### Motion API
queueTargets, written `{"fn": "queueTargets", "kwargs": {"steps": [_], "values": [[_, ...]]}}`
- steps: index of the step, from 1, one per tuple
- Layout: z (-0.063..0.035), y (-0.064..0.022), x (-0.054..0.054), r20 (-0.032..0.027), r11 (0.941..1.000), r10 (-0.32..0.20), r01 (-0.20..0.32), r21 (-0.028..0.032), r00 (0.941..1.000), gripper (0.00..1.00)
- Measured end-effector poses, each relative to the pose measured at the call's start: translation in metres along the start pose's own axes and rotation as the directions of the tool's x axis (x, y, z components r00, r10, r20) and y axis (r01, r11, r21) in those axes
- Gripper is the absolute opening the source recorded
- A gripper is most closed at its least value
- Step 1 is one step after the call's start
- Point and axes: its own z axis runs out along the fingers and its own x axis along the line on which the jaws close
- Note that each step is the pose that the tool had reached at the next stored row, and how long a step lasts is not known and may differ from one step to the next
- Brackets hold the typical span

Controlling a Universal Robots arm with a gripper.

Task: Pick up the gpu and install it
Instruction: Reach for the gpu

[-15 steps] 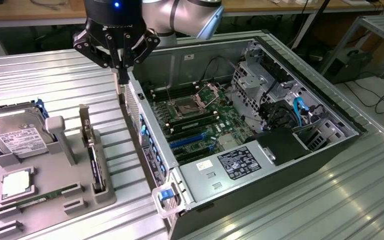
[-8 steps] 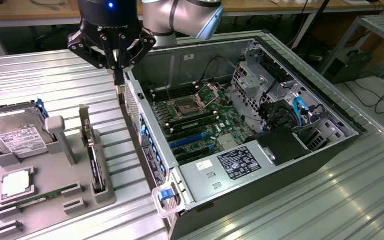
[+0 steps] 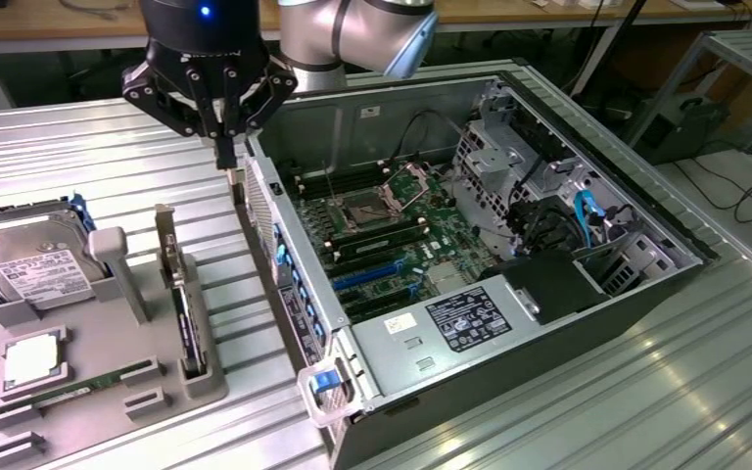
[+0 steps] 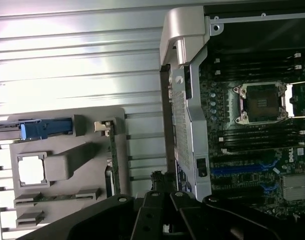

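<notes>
Currently, ext. view: gripper [image 3: 226, 152] hangs over the gap btwn. grey holder [image 3: 99, 403] and open PC case [image 3: 350, 127], jaws drawn together w/ nothing btwn. them. The gpu [image 3: 183, 304] stands edge-on in a holder slot, fan side hidden. Wrist view: gpu [image 4: 112, 150] reads as a thin strip; gripper [image 4: 160, 187] body partly cut off.

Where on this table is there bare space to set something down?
Two bare stretches of ribbed table: one beyond the grey tray, to the exterior view's left of the gripper; one to the exterior view's right of the computer case. Crowded: the tray, holding the gpu and hard drive, and the narrow strip between tray and case.
</notes>
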Motion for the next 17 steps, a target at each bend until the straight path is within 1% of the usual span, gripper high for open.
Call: {"fn": "queueTargets", "kwargs": {"steps": [9,17], "values": [[-0.0003,-0.0015,0.008,0.0000,1.0000,0.000,0.000,0.0001,1.0000,0.11],[-0.0006,-0.0037,0.020,0.0001,1.0000,0.000,0.000,0.0000,1.0000,0.11]]}}
